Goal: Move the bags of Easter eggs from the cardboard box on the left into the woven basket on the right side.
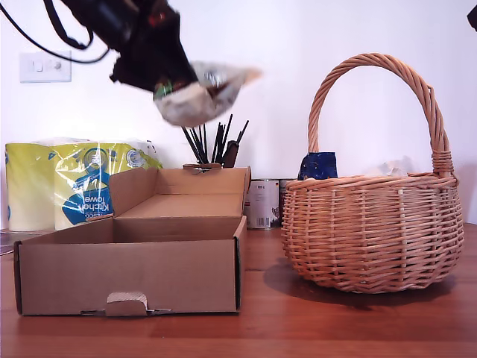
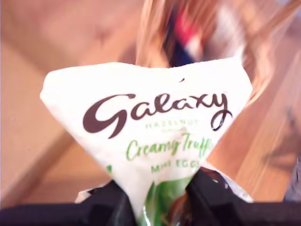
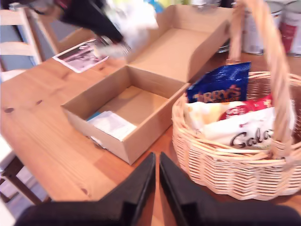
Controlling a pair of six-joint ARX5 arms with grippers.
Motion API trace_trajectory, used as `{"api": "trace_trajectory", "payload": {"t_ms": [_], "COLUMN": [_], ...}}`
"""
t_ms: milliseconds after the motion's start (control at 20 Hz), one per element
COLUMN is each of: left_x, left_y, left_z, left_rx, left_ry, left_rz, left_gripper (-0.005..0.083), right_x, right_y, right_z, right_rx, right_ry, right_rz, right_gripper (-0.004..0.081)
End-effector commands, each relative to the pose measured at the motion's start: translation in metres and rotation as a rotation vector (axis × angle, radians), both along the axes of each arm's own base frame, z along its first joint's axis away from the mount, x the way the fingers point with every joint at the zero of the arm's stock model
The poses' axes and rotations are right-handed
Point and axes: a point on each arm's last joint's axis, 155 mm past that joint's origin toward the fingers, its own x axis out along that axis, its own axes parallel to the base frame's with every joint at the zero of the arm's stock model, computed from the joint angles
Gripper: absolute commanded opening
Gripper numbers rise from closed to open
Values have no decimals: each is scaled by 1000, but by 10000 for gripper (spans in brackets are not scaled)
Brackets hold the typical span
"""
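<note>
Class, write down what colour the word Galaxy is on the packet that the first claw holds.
Dark brown lettering on a white packet, clearest in the first wrist view.

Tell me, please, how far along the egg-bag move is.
Done: a blue bag, a red one and a white Galaxy bag lie in the woven basket. In hand: my first gripper holds a second Galaxy bag above the cardboard box. Left: drop it in, then fetch the pale packet lying in the box.
</note>
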Motion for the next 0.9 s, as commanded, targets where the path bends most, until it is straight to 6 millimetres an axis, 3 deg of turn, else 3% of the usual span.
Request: {"api": "trace_trajectory", "payload": {"t_ms": [0, 400, 850], "left_x": [-9, -43, -39], "left_y": [0, -10, -83], "left_z": [-23, -16, 12], "left_rx": [-14, -247, -408], "left_ry": [45, -146, -419], "left_rz": [0, 26, 12], "left_gripper": [75, 74, 74], "right_x": [1, 3, 3], "right_y": [0, -3, -3], "right_z": [3, 2, 2], "right_rx": [0, -4, 2], "right_ry": [-13, -15, -10], "right_rz": [-4, -18, -20], "right_gripper": [-12, -12, -12]}}
